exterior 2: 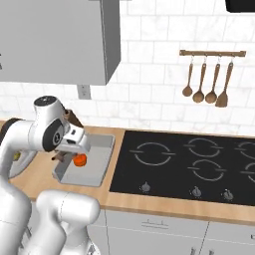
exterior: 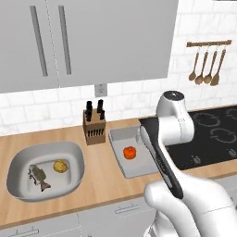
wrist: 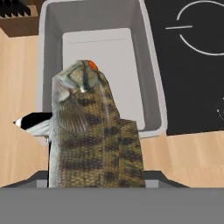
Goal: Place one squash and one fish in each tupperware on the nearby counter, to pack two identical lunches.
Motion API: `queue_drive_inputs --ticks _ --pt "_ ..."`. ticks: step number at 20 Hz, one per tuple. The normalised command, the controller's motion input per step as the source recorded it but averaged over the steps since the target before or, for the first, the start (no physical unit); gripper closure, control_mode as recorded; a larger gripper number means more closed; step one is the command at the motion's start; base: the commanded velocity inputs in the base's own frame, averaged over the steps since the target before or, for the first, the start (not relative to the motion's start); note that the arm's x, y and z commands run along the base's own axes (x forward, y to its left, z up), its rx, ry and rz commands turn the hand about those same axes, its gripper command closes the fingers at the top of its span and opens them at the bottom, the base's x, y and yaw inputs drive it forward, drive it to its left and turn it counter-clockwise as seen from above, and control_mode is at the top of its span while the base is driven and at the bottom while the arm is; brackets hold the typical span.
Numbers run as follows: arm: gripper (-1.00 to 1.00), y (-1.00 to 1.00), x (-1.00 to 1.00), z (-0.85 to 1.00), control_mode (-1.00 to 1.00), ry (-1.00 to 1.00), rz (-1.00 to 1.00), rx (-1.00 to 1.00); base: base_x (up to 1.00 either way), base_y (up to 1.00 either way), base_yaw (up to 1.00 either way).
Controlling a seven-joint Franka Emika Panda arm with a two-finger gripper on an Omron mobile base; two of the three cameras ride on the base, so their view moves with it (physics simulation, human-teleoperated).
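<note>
A: Brown-olive scales with dark bars, that is the held fish (wrist: 89, 131). Its long axis runs straight up the hand view, head at the far end, pointing over the tray (wrist: 153, 87).

B: And the gripper (wrist: 94, 177)?

A: Closed on the fish, which rises between the jaws; the lower body hides the tips. A scrap of orange shows just past the head, the orange squash (wrist: 92, 64).

B: Where does that squash sit?

A: In the tray (exterior: 121, 135), the narrow rectangular grey one, near its middle (exterior: 130, 152). The tray's long axis runs from the counter's front edge toward the wall, beside the cooktop (exterior: 217, 134). From the right the squash (exterior 2: 79, 159) peeks out just under the hand.

B: And the other container?

A: The basin (exterior: 74, 150), wide with rounded corners, lies on the wooden counter (exterior: 99, 178) left of the tray, apart from it. Inside are the yellow squash (exterior: 59, 166) and the second fish (exterior: 38, 176), close together; that fish lies slanted, tail toward the front rim. A knife block (exterior: 94, 125) stands behind, between the two containers.
</note>
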Motion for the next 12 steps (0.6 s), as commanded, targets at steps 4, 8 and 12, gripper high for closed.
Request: queue_drive_inputs --ticks 4,8,12 --pt "1.00 -0.03 1.00 -0.04 -1.00 0.26 -0.04 0.00 0.00 0.00 0.00" --pt "1.00 0.00 0.96 0.00 -1.00 0.37 0.00 -0.01 0.00 0.00 0.00" --pt "1.00 0.00 0.28 -0.66 -1.00 0.07 0.00 0.00 0.00 0.00 0.00"
